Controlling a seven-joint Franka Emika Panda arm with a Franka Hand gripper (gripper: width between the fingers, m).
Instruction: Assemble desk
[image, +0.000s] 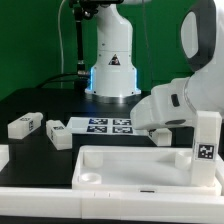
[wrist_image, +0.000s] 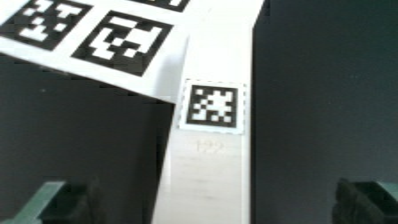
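**Tool:** two-finger gripper (wrist_image: 208, 197), dark fingers (wrist_image: 45, 203) spread wide, one either side of the leg below, clamped on nothing.

**Task item:** white square-section plastic leg with a black-and-white tag (wrist_image: 210, 125), lying flat with its far end over the corner of the thin flat white marker board (wrist_image: 89, 30).

**Also:** large white plastic rectangular tabletop slab with raised rim (image: 95, 157), on the camera side of the marker board. Two more loose legs (image: 24, 126) (image: 57, 134) lie to the exterior view's left of the board.

**Hazards:** judged, an off-centre close could twist the leg or push it across the board, and a finger could catch the board's edge.

**Room:** bare dark table along both long sides of the leg, tight only by the board's corner
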